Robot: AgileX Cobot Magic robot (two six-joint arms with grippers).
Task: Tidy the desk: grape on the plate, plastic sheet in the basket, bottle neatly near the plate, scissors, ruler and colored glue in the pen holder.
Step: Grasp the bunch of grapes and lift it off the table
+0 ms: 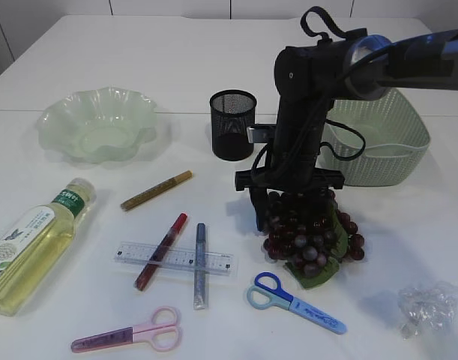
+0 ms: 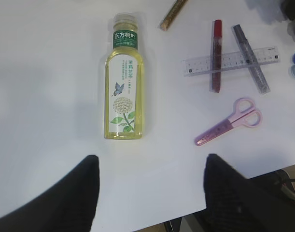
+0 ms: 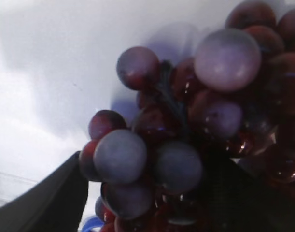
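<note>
The dark red grape [image 1: 311, 236] bunch lies on the table right of centre, and my right gripper [image 1: 292, 210] is lowered over it from above. In the right wrist view the grape [image 3: 176, 125] fills the space between the open jaws of the right gripper [image 3: 149, 164]. My left gripper [image 2: 150, 162] hangs open and empty over the table's front edge, below the lying bottle [image 2: 124, 82]. The ruler [image 1: 172, 257] lies over a red glue [image 1: 161, 251] and a grey glue [image 1: 200, 266]. Pink scissors [image 1: 127, 334] and blue scissors [image 1: 292, 300] lie in front.
The pale green plate [image 1: 97, 124] stands at the back left, the black mesh pen holder [image 1: 232, 124] at the back centre, and the green basket [image 1: 386, 150] behind the right arm. A gold glue [image 1: 156, 190] lies mid-left. The crumpled plastic sheet [image 1: 429, 306] is front right.
</note>
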